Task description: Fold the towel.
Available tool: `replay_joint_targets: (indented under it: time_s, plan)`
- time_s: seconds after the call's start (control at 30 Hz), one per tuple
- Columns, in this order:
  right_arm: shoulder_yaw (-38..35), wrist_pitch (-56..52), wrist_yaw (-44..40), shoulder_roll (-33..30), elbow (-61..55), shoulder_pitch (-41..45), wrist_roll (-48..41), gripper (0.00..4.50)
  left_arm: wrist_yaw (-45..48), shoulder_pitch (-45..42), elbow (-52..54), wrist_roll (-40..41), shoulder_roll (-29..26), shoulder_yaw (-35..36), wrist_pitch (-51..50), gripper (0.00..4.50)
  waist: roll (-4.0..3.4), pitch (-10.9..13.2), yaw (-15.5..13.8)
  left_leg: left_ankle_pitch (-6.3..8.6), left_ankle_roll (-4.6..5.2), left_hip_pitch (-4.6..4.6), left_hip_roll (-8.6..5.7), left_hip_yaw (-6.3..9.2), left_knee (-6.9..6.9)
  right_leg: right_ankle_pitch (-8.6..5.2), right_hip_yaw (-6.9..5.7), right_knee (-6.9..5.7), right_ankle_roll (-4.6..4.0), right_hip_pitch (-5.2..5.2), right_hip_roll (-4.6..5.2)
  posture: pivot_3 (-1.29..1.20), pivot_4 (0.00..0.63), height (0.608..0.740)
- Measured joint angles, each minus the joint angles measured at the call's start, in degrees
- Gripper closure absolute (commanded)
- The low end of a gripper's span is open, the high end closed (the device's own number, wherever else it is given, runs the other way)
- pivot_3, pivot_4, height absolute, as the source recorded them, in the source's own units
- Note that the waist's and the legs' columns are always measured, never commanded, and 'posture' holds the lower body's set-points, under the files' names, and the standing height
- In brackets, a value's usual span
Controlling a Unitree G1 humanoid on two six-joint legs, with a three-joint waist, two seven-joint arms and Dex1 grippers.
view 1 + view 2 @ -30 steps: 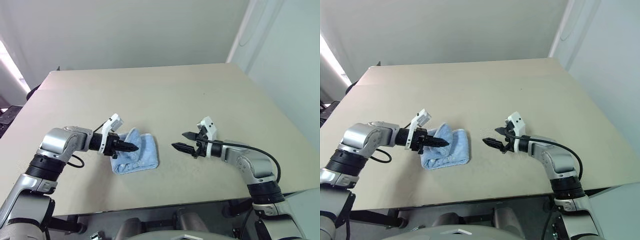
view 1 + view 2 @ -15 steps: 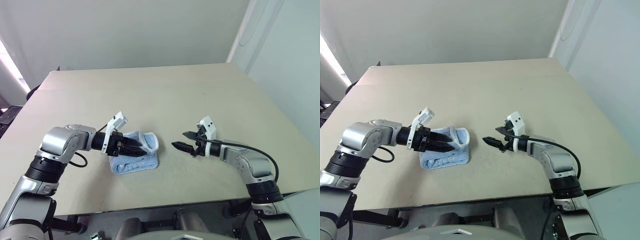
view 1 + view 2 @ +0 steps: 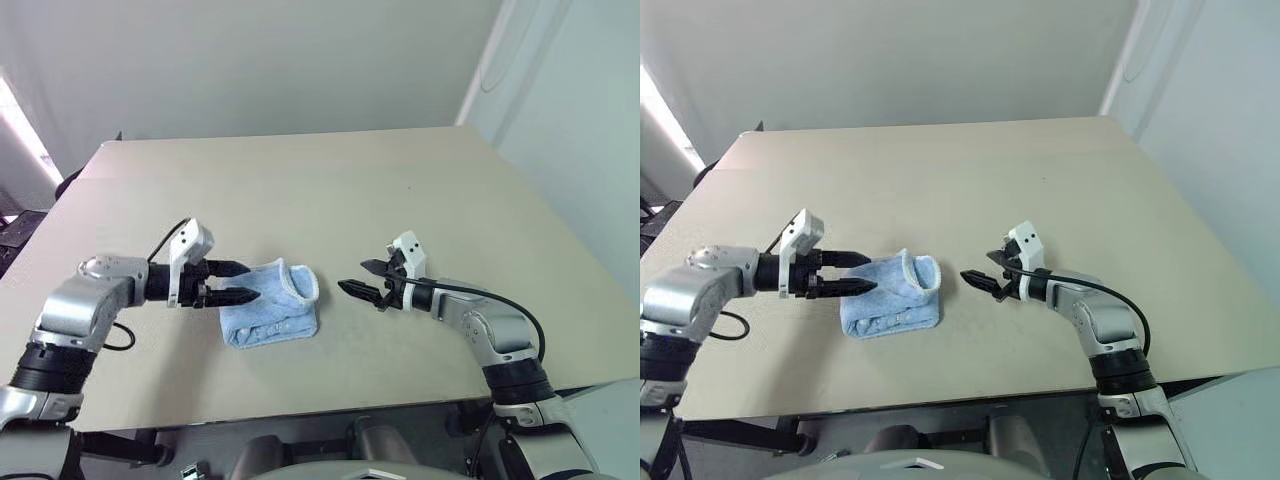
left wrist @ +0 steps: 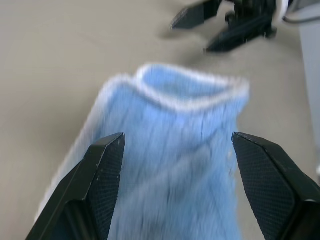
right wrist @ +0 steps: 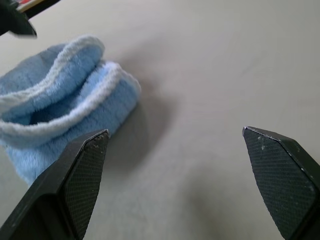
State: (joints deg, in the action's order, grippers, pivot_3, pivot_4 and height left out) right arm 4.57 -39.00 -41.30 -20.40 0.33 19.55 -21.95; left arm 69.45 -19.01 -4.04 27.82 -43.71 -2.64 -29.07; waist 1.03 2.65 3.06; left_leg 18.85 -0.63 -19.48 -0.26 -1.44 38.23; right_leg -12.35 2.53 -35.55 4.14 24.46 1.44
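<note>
Your towel [image 3: 272, 305] lies on the beige table [image 3: 330, 190], near its front edge, between the two grippers. It is light blue terry, bunched into a loose fold rather than a flat one. The upper layer arches up and leaves a hollow, open mouth on the side facing the right gripper. White stitched edging runs around that mouth as a curved double rim. The lower part sits flatter on the table, with soft ridges in the pile.

Your left gripper [image 3: 233, 282] hovers at the towel's left end, fingers spread wide and pointing toward the cloth; nothing is between them. In the left wrist view the towel sits just ahead of the two fingertips.

Your right gripper [image 3: 365, 279] hangs a little apart from the towel's open end, fingers fully spread, empty.
</note>
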Motion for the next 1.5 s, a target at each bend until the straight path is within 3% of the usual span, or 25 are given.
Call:
replay_joint_targets:
  time_s: [0.23, 0.43, 0.67, 0.9, 1.0, 1.1, 1.2, 1.5]
  plan:
    - [-0.07, 0.61, 0.08, 0.16, 0.63, 0.14, 0.36, 0.0, -6.05, 1.38, -11.12, -7.28, 15.26, -1.9, 18.26, 0.91, 0.04, -0.05, -1.01, 0.01, 0.02, 0.05, -0.03, -0.02, 0.06, 0.07, 0.01, 0.01, 0.09, -0.1, 0.02, 0.0, 0.0, 0.74]
    - [-0.55, -0.69, -2.07, -2.41, 0.02, -0.04, -0.32, 0.0, -6.88, 2.73, -17.13, -13.67, 19.02, -4.64, 31.37, 0.91, -0.14, -0.22, -0.88, 0.01, 0.03, 0.1, -0.02, -0.03, 0.05, 0.08, 0.02, -0.01, 0.09, -0.17, 0.02, 0.0, 0.0, 0.74]
    - [-0.45, -2.73, -4.96, -4.4, -0.67, -0.01, -1.52, 0.0, -6.22, 3.15, -16.85, -14.26, 19.45, -4.55, 33.4, 0.91, -0.18, -0.27, -1.01, 0.02, 0.05, 0.12, -0.03, -0.02, 0.08, 0.07, 0.0, 0.01, 0.12, -0.31, 0.0, 0.0, 0.0, 0.74]
    - [-0.37, -10.68, -7.75, -3.47, -0.68, 1.55, -6.59, 0.0, -3.78, 4.78, -4.83, -8.79, 14.03, -2.23, 25.13, 0.91, -0.15, -0.25, -0.45, 0.03, 0.07, 0.08, 0.04, -0.01, 0.07, 0.1, 0.0, -0.03, 0.13, -0.13, -0.03, 0.0, 0.0, 0.74]
    - [-0.36, -14.14, -8.58, -3.1, -0.55, 2.98, -8.89, 0.0, -2.97, 5.76, 2.99, -5.7, 7.08, 0.87, 18.42, 0.91, -0.15, -0.24, -0.41, 0.03, 0.07, 0.1, 0.08, 0.0, 0.06, 0.08, -0.01, -0.08, 0.14, -0.12, -0.07, 0.0, 0.0, 0.74]
    - [-0.48, -18.84, -8.52, -2.55, 0.9, 4.78, -10.8, 0.0, -1.21, 10.09, 11.17, -1.05, -2.58, 2.68, 5.55, 0.91, -0.16, -0.23, -0.13, 0.04, 0.08, 0.1, 0.07, -0.02, 0.02, 0.02, 0.0, -0.09, 0.21, -0.06, -0.06, 0.0, 0.0, 0.74]
    - [-0.54, -24.86, -8.6, -1.49, 4.01, 6.66, -13.08, 0.0, -1.82, 15.98, 17.24, 3.91, -7.55, 6.94, -4.33, 0.91, -0.15, -0.22, 0.02, 0.04, 0.09, 0.07, 0.07, -0.02, 0.02, 0.02, -0.01, -0.05, 0.21, -0.03, -0.01, 0.0, 0.0, 0.74]
    - [-5.35, -36.14, -6.14, 4.64, 16.03, 12.95, -17.81, 0.0, -6.0, 31.31, 26.85, 7.63, -10.08, 16.93, -11.51, 0.91, -0.16, -0.21, -0.01, 0.04, 0.08, 0.09, 0.07, -0.01, 0.03, 0.01, -0.03, -0.04, 0.0, -0.05, 0.04, 0.0, 0.0, 0.74]
